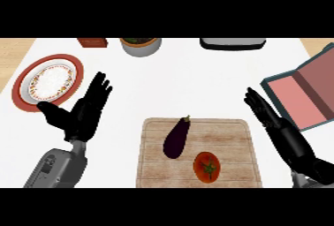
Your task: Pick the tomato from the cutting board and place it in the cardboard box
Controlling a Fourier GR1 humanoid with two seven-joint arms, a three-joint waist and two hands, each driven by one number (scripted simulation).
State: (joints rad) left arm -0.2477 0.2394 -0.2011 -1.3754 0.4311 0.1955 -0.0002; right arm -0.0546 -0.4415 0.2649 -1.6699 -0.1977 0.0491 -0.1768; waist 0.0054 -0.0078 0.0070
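Tomato [207, 167] lies on the cutting board [235, 132] beside an eggplant [176, 137]. Both hands, left [81, 114] and right [284, 134], are spread, holding nothing.

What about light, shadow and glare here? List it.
Head view: even light, no glare on the white counter; eggplant and tomato cast barely any shadow on the cutting board; the cardboard box runs off the right edge.
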